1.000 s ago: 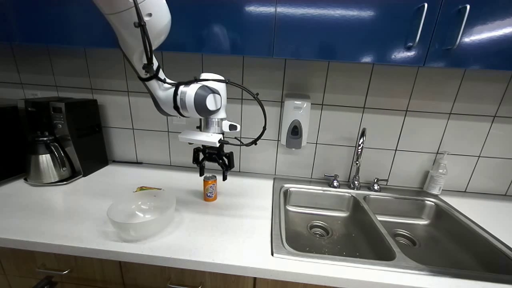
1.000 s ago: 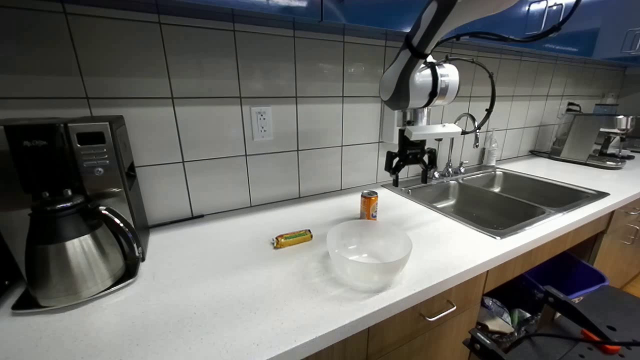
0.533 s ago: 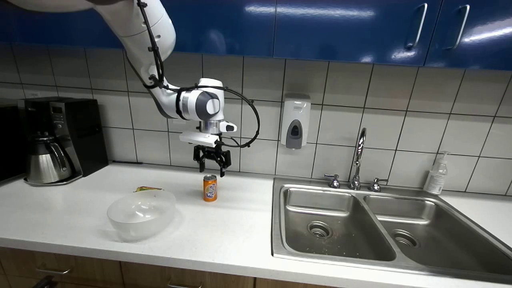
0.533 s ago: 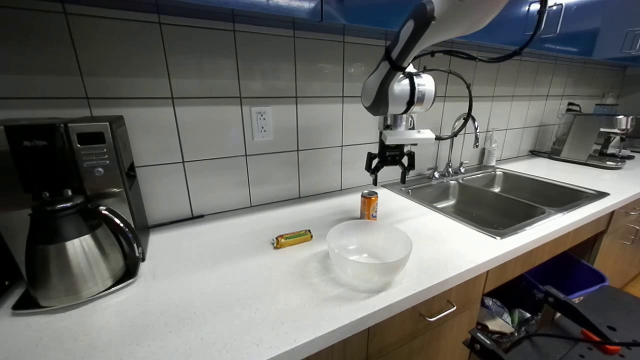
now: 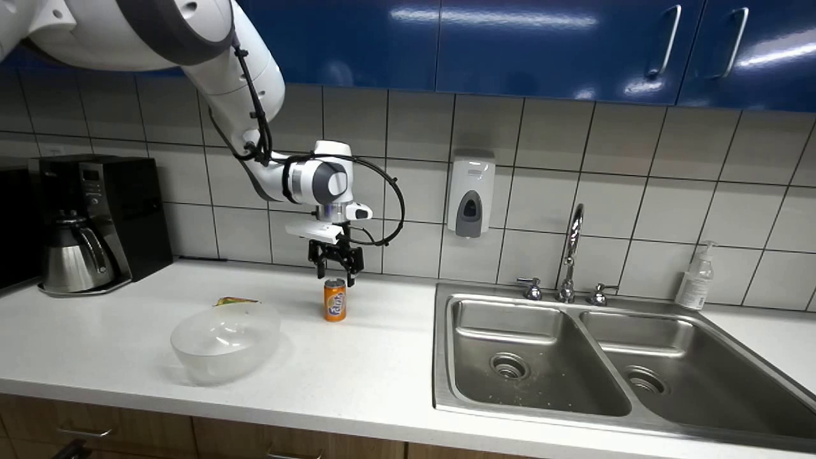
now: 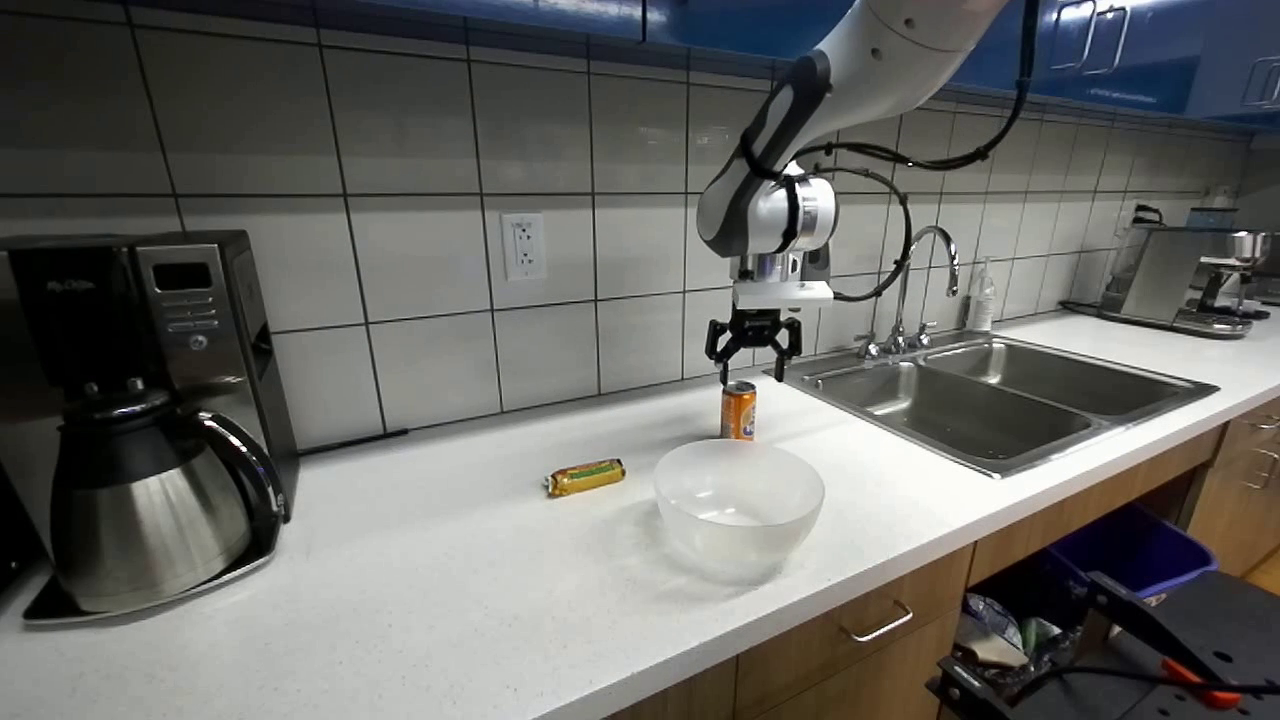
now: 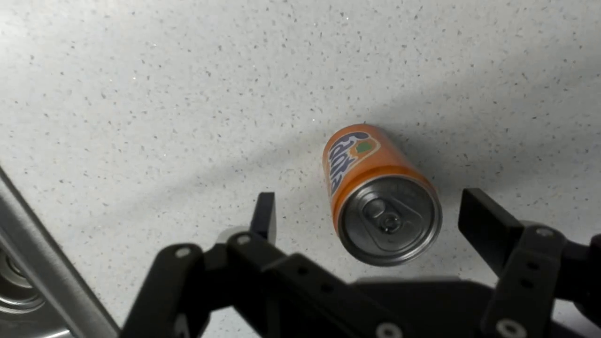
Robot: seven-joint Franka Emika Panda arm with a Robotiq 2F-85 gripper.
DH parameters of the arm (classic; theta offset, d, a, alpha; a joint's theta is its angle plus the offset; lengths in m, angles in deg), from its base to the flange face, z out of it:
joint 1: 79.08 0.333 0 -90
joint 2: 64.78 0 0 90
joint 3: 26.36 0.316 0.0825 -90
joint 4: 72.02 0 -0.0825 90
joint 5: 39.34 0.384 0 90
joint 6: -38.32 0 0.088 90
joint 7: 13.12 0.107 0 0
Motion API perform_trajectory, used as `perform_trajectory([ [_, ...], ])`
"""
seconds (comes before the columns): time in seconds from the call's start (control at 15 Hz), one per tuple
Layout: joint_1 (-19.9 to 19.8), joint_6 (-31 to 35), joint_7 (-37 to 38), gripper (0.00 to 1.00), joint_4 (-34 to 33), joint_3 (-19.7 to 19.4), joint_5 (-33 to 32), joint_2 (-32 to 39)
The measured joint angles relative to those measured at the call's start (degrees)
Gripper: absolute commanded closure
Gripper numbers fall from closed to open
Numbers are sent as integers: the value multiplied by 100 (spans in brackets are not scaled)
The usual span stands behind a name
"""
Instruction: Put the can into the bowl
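The pincer hangs with its fingers apart over the Fanta can, which stands upright, long axis vertical, on the counter, outside the translucent plastic bowl. In the wrist view the can's lid lies between the fingertips, nearer the one at picture right, so a slight sideways correction before lowering seems wise. The steel sink rim is well apart; the way to the bowl, toward the counter's front edge, looks open.
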Motion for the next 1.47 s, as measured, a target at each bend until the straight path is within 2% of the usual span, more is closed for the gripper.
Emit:
perform_trajectory([
  [0.47, 47, -73, 142, 0, -456, 0, 0, 389],
  [1.0, 55, -58, 147, 0, -469, 0, -3, 406],
  [1.47, 225, 104, 147, 0, -329, -6, -65, 444],
])
